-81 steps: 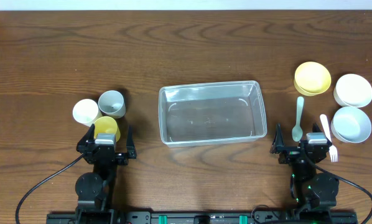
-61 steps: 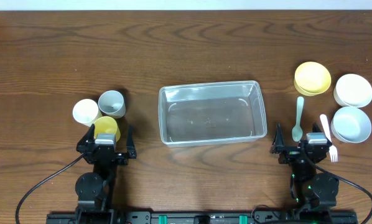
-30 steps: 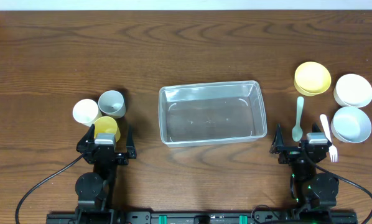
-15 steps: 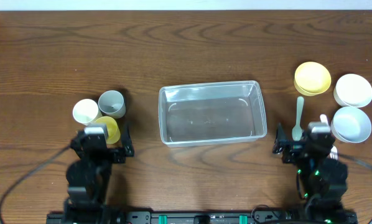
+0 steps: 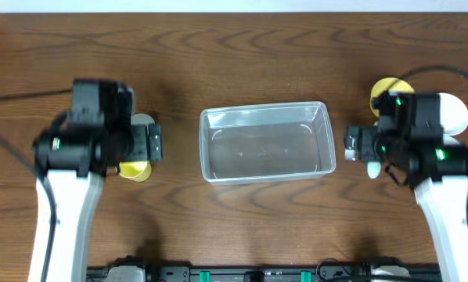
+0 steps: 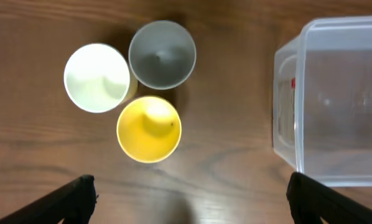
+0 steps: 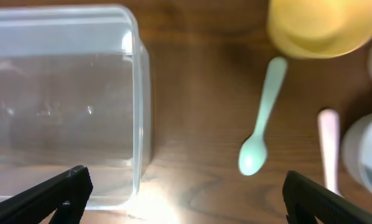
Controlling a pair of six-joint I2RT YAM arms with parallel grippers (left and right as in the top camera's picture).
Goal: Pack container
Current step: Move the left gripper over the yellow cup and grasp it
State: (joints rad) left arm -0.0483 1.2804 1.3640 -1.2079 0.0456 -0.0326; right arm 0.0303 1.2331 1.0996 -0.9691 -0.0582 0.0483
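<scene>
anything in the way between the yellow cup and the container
Nothing visible does. Only bare table lies between the yellow cup and the container; the grey cup and white cup sit off that line.

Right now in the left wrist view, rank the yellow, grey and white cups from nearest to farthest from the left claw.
1. Yellow cup, just ahead of the left claw.
2. Grey cup, beyond it, and white cup, far left: too close to call.
</scene>
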